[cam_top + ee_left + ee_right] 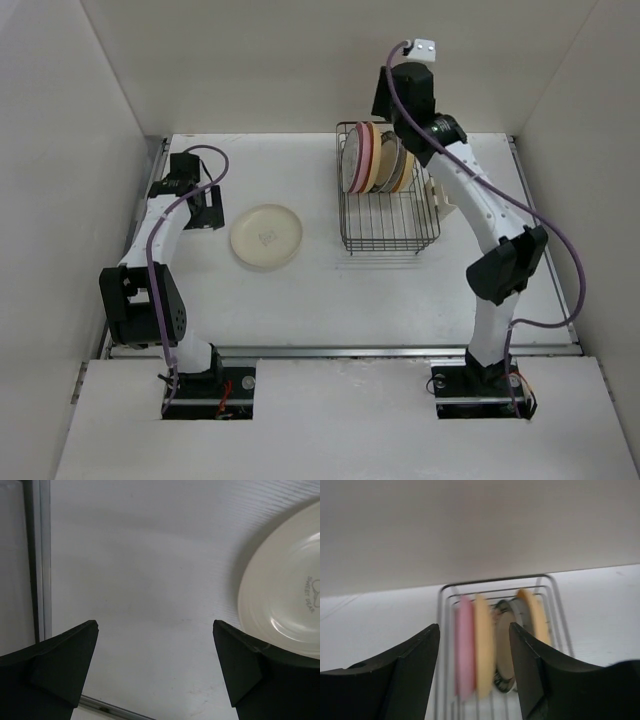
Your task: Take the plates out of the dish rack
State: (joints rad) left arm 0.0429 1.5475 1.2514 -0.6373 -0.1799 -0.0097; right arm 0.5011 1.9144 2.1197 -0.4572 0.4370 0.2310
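Right gripper [474, 630], jaws apart above the dish rack [395, 225], has several plates in view between them; left gripper [155, 626] gapes empty.

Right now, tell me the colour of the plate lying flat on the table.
Cream plate, faint grey lettering at its centre; clearest in the left wrist view.

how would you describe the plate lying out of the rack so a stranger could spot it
Find the wire rack at the back right of the table. Left of it, alone on the bare tabletop, lies a cream plate. Unlike the racked plates, which stand on edge, it lies flat, face up, with faint print at its centre.
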